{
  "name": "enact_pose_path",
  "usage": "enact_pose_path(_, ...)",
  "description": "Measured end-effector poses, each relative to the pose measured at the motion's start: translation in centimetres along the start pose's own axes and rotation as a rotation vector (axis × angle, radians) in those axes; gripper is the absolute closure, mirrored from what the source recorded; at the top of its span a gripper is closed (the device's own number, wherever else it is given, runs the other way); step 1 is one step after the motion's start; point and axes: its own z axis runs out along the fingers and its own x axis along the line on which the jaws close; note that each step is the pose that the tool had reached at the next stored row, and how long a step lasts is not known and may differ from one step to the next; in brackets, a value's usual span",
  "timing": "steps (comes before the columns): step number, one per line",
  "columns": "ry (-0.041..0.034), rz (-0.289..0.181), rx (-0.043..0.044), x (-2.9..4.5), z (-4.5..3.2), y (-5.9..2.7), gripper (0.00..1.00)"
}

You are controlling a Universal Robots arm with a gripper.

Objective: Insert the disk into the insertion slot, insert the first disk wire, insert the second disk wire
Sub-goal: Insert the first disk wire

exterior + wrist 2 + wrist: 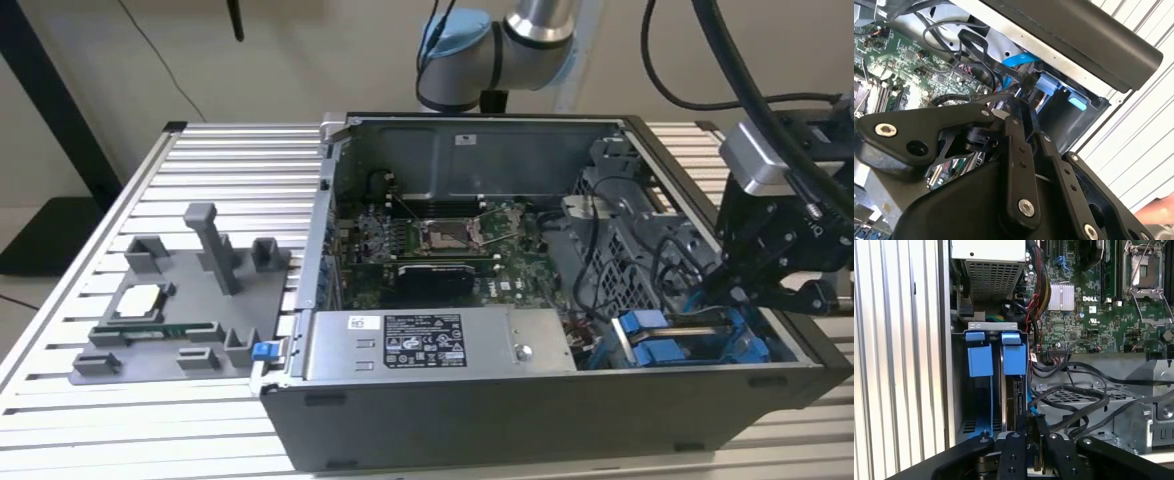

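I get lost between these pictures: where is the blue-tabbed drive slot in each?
Exterior view: insertion slot in the near corner of the case, on the exterior view's right.
First wrist view: insertion slot between the case wall and the black cables.
Second wrist view: insertion slot just under the dark case rim.
Shared landmark: green circuit board.

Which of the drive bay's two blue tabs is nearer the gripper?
The blue tab on the motherboard side, in the first wrist view; the other tab sits by the case's outer wall, farther from the gripper.
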Motion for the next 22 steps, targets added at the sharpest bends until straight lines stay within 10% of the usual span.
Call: enact_pose_path(22, 0.0008, 0.004, -0.0121, 0.39, 0.86, -0.47, 1.0)
